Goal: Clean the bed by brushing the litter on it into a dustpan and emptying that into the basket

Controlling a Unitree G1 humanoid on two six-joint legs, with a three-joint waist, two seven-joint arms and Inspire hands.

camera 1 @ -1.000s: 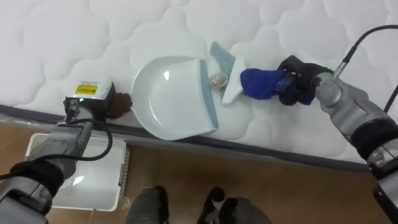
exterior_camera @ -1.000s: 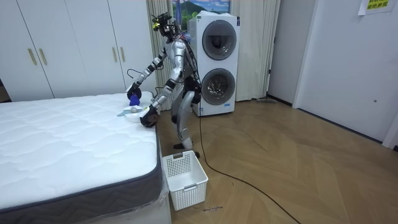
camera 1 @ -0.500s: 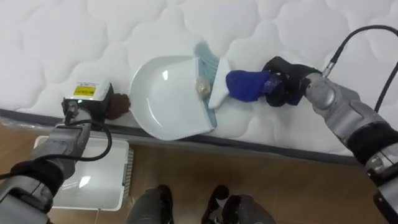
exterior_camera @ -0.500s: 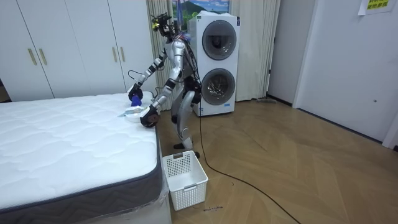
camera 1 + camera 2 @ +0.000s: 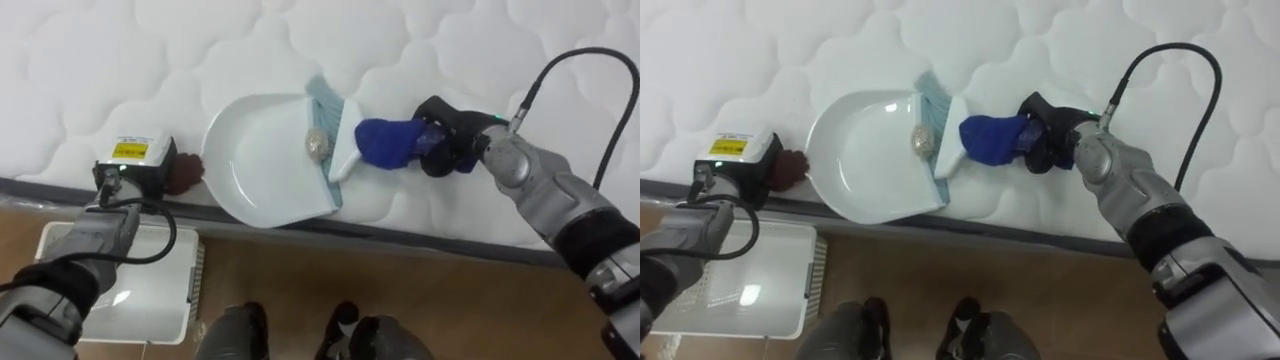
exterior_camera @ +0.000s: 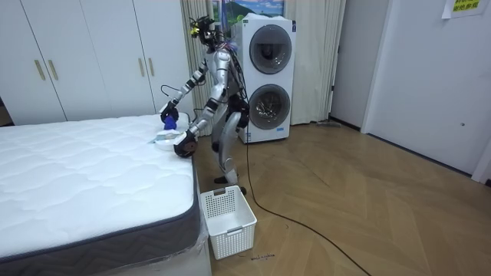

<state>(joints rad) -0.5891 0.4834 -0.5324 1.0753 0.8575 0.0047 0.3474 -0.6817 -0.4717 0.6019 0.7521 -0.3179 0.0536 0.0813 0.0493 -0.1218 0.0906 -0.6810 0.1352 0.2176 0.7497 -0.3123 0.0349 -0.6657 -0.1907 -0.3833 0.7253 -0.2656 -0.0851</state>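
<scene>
A white dustpan (image 5: 262, 160) lies on the white quilted mattress (image 5: 120, 60) close to its near edge. My left hand (image 5: 183, 172) is shut on the dustpan's handle at its left end. My right hand (image 5: 448, 148) is shut on the blue handle of a hand brush (image 5: 385, 143). The brush's pale blue bristles (image 5: 325, 100) rest at the pan's right lip. A small crumpled ball of litter (image 5: 316, 143) sits just inside that lip, against the brush head. In the room view I stand at the bed's corner, bent over the dustpan (image 6: 165, 139).
A white slatted basket (image 5: 130, 290) stands on the wooden floor below the mattress edge, under my left arm, also seen as the basket (image 6: 226, 220) beside the bed. Stacked washing machines (image 6: 266, 80) are behind me and wardrobes (image 6: 84, 57) behind the bed.
My right hand has swept the brush to the left, pushing the litter ball from the mattress over the lip into the dustpan. The left hand has kept the pan still.
</scene>
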